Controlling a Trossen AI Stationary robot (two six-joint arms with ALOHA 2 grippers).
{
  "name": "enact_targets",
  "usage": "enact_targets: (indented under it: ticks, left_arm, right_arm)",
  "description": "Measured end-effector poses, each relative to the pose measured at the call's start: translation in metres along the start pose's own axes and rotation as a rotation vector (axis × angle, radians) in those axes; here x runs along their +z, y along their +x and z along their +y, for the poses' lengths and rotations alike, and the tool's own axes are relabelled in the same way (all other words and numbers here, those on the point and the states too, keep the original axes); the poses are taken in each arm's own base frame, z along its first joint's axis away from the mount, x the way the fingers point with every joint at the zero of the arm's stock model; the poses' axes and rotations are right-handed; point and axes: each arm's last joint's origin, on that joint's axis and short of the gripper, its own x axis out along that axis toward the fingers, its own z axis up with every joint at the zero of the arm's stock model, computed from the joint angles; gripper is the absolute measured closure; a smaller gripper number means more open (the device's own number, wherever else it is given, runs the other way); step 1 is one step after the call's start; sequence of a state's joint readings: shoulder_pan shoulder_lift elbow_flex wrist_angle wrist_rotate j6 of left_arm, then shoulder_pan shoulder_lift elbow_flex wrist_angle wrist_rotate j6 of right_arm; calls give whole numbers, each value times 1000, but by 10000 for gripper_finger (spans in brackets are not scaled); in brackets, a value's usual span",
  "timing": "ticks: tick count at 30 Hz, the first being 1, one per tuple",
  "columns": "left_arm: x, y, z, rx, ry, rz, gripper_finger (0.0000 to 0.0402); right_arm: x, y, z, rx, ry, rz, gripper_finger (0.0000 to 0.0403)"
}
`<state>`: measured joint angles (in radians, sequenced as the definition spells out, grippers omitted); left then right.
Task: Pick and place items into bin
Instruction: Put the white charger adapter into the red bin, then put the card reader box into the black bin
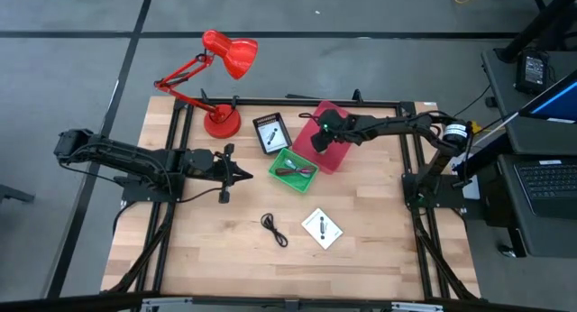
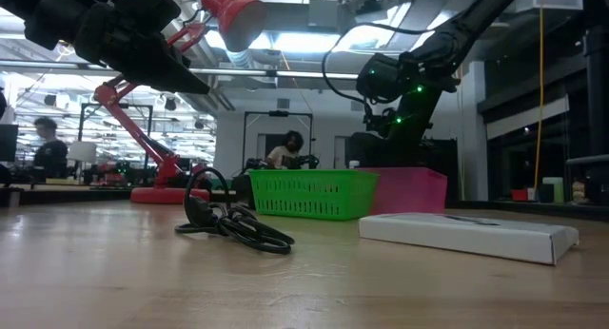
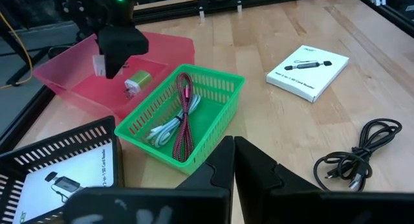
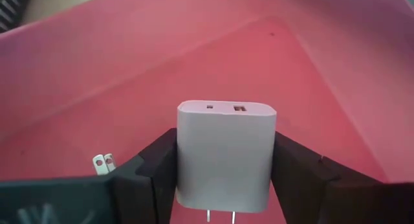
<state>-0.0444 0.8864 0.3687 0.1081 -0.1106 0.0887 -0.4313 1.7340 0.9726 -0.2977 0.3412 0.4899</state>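
Looking down from above, the right pincer [image 1: 322, 132] sits over the pink bin [image 1: 335, 154] just above the middle of the frame. In its own wrist view a white wall charger [image 4: 226, 156] sits right between the two dark fingers [image 4: 150, 179], which touch its sides, so it's pinching the charger, prongs pointing down toward the pink floor. A second pair of prongs [image 4: 103, 163] pokes out beside the finger, so another plug is already lying in that bin; the left wrist view shows it as a small green charger [image 3: 137, 81] on the bin floor under the black pincer.

The left pincer [image 1: 236, 175] hangs left of center over the tabletop [image 1: 379, 249], fingers pressed together with nothing in them.

Next to the pink bin is a green basket [image 1: 293, 169] with a maroon cable [image 3: 184, 114] and a white cable [image 3: 163, 128] lying inside. Just above and left of it there's a black tray [image 1: 272, 134] holding a white card. Still loose on the wood: a black cable [image 1: 274, 229] below center, and a white boxed card [image 1: 322, 228] just to its right, tilted like a diamond.

The red desk lamp [image 1: 221, 68] stands at the upper left of the tabletop. In the low view a couple of people show far back in the room.
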Motion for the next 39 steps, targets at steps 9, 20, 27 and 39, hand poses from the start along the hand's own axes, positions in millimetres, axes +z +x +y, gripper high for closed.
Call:
enact_targets:
  ticks: [9,20,27,39]
  left_arm:
    - [0,0,0,1,-24,0,395]
    - [0,0,0,0,-42,0,396]
    - [0,0,0,3,-42,0,393]
    - [0,0,0,4,-42,0,394]
  right_arm:
    - [0,0,0,4,-32,1,206]
    - [-1,0,1,47,-114,19,189]
    - [0,1,0,47,-128,21,144]
    - [2,-27,10,123,-174,-34,176]
